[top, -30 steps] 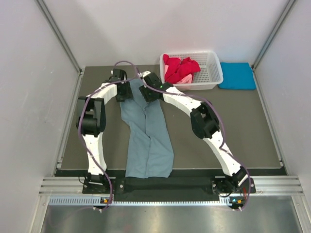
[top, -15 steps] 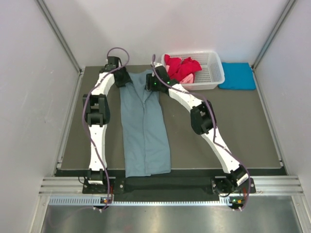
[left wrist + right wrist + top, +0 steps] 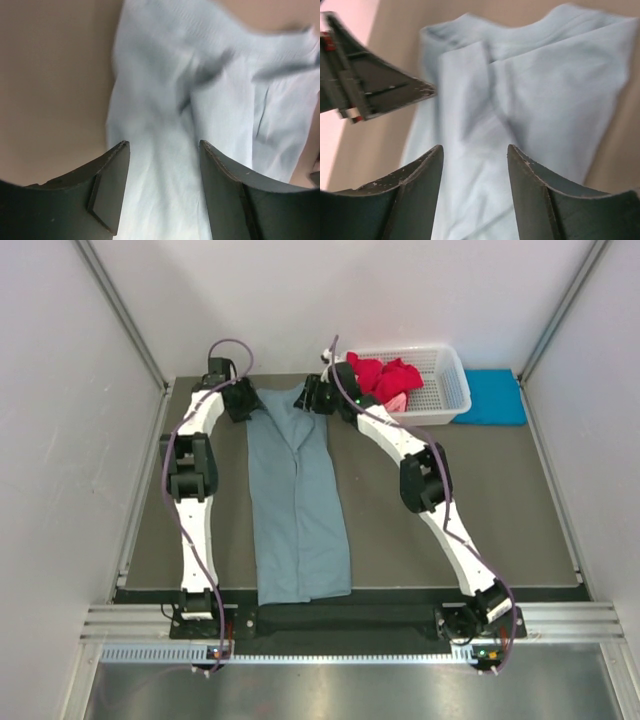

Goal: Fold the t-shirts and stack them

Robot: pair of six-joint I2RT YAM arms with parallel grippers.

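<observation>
The large grey-blue t-shirt (image 3: 297,498) lies flat on the table as a long strip, sides folded in, running from the far edge to the near edge. My left gripper (image 3: 250,400) is open above its far left corner. My right gripper (image 3: 313,395) is open above its far right corner. In the left wrist view the shirt (image 3: 210,100) fills the gap between the open fingers (image 3: 112,185). In the right wrist view the shirt (image 3: 530,90) lies under the open fingers (image 3: 535,195). A folded turquoise t-shirt (image 3: 488,397) lies at the far right. Red t-shirts (image 3: 385,375) and pink cloth (image 3: 396,401) sit in the basket.
A white plastic lattice basket (image 3: 443,390) stands at the back of the table, right of the right gripper. White walls close in the table on the left, back and right. A black bar runs along the near edge by the arm bases.
Both grippers have moved toward the far edge, and the grey-blue shirt now lies straight and flat. Both now stand open above its far corners.
</observation>
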